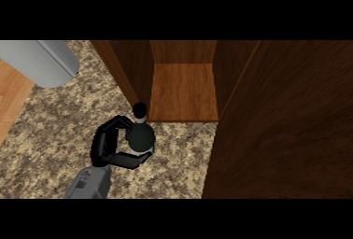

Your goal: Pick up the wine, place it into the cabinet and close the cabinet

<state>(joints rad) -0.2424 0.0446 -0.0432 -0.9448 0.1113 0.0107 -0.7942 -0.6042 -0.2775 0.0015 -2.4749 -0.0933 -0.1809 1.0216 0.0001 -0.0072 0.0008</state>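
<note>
Wine, in a dark green glass bottle point(141, 135) with a black neck and cap, stands upright on the speckled beige stone desk point(55, 121), just in front of the open cabinet's left edge. Largest in view is the dark brown wooden cabinet point(228, 70), filling the frame from twelve to four o'clock, its open door point(289, 126) a broad panel at three o'clock and its lighter wooden shelf point(183, 91) bare at twelve. A pale grey rounded appliance point(41, 60) sits at ten o'clock, beside a strip of light wood point(10, 93) at nine. From seven o'clock a grey forearm point(86, 184) rises to the black left hand point(110, 147), whose fingers and thumb curl round the bottle's body, pinching it from its left side.
</note>
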